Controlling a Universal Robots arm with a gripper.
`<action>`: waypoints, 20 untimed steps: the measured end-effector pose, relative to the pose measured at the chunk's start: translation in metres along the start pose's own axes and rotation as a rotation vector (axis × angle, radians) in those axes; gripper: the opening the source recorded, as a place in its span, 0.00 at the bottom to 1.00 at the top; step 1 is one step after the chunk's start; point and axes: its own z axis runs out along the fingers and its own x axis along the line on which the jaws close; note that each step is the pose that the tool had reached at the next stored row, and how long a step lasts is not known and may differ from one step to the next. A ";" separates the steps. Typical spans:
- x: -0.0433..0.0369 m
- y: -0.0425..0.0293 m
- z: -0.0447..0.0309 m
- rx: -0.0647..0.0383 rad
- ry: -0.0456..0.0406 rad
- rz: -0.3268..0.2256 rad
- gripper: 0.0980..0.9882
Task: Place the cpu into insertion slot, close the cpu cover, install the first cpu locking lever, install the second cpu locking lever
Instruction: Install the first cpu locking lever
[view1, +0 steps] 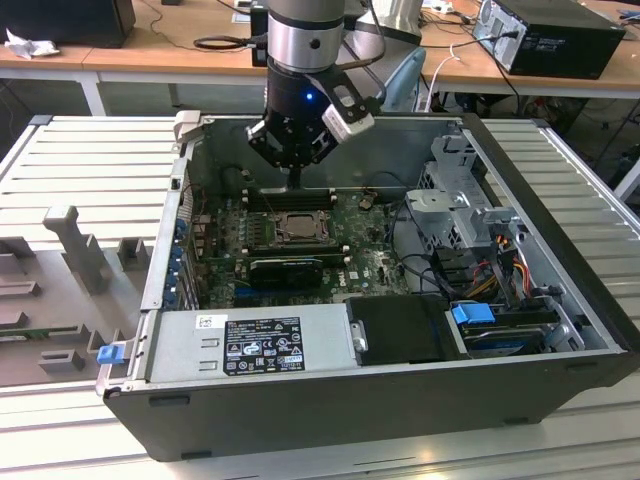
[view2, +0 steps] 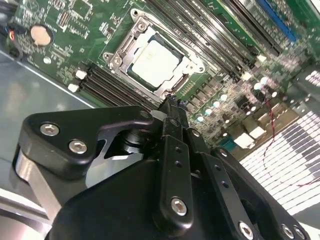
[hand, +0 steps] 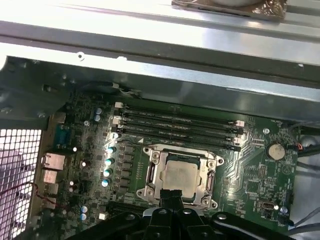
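Note:
The cpu (view1: 298, 228) (view2: 156, 61) (hand: 181, 174), a pale square chip, lies flat in the insertion slot (hand: 150, 191) on the green motherboard. The silvery cpu cover (view2: 191, 61) (hand: 156, 172) lies down around it, framing the chip's face. My gripper (view1: 295, 180) (view2: 171, 107) (hand: 172, 196) hangs well above the board, clear of the socket. Its thin black fingers are shut together and hold nothing. The tips are up in the air, clear of the cover.
The open computer case (view1: 560, 250) walls in the board. Memory slots (hand: 180, 127) run along both sides of the socket. A power supply (view1: 250, 345), drive cage (view1: 450, 200) and cables (view1: 505, 255) crowd the case.

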 end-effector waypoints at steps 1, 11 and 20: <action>0.0000 0.0000 0.0000 0.001 0.0013 -0.024 0.01; 0.0141 0.0024 0.0024 0.000 -0.0076 -0.013 0.01; 0.0327 0.0055 0.0121 -0.006 -0.0126 0.069 0.01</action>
